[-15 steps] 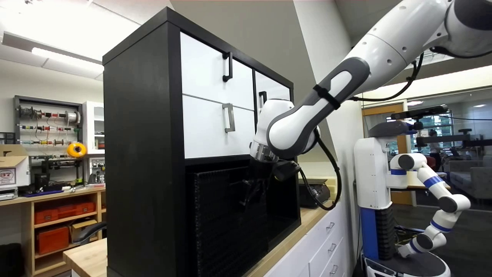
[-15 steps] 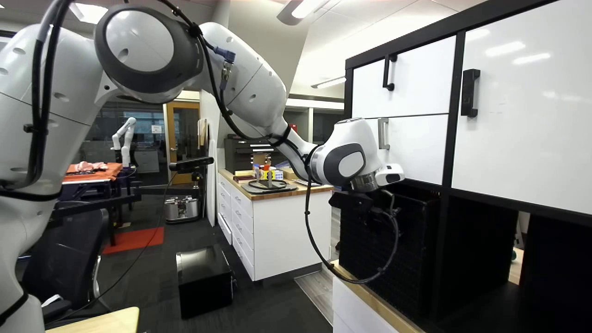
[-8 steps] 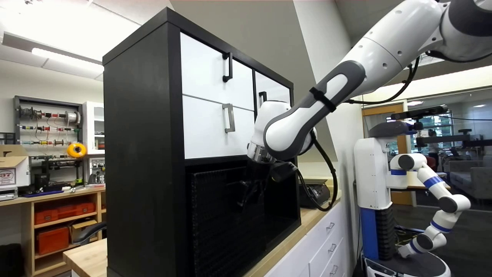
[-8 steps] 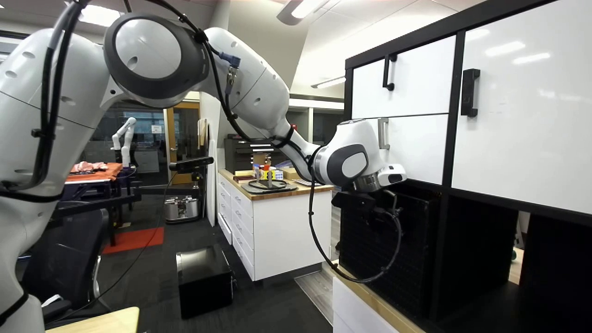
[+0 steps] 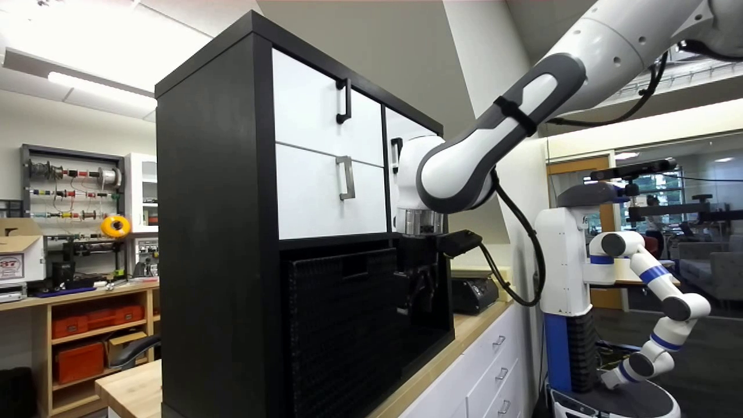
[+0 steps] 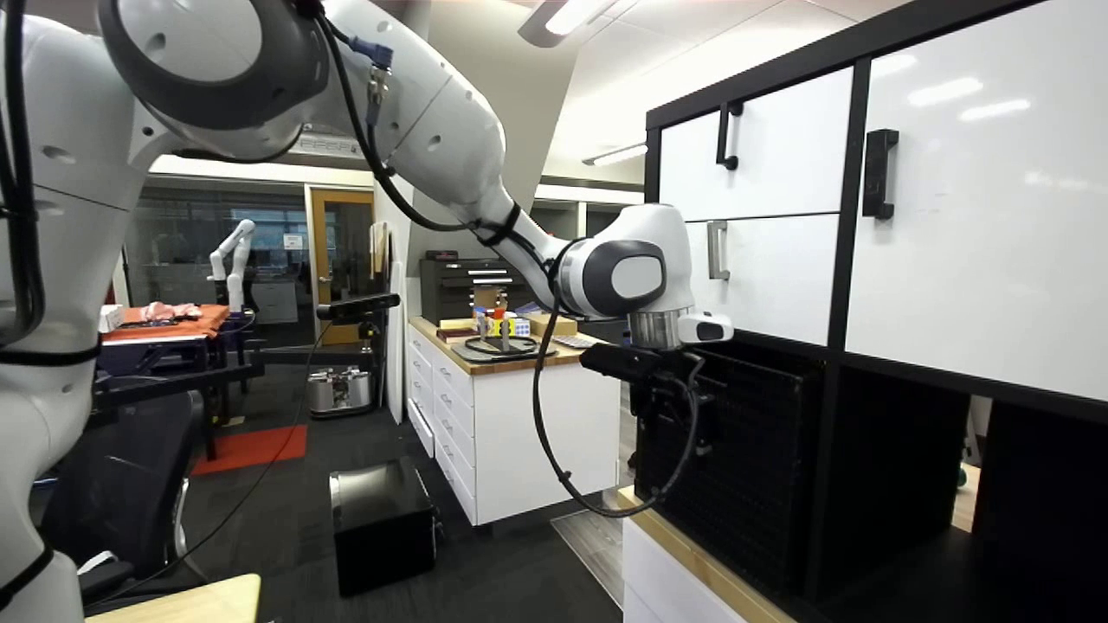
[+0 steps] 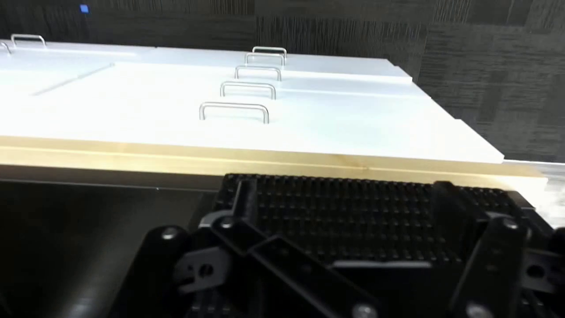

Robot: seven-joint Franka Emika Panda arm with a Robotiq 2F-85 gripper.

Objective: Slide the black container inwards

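Note:
The black container [image 5: 348, 337] sits in the lower left compartment of the black cabinet, with a dark handle slot near its top. Its front also shows in an exterior view [image 6: 753, 459] and, ribbed, in the wrist view [image 7: 344, 212]. My gripper [image 5: 416, 299] points down in front of the container's upper front, by its right end in this view. It also shows in an exterior view [image 6: 701, 446]. In the wrist view the fingers [image 7: 346, 194] are wide apart with nothing between them. Whether a finger touches the container I cannot tell.
The black cabinet frame [image 5: 209, 232] stands on a wooden counter edge [image 5: 432, 368]. White drawer fronts [image 5: 313, 197] with protruding handles sit above the container. White counter drawers [image 7: 318, 119] with metal handles lie below. A dark machine [image 5: 476, 293] stands beyond the cabinet.
My gripper has drawn back from the container front and turned more upright, uncovering the handle slot. Earlier, the container's left edge shifted slightly toward the cabinet frame.

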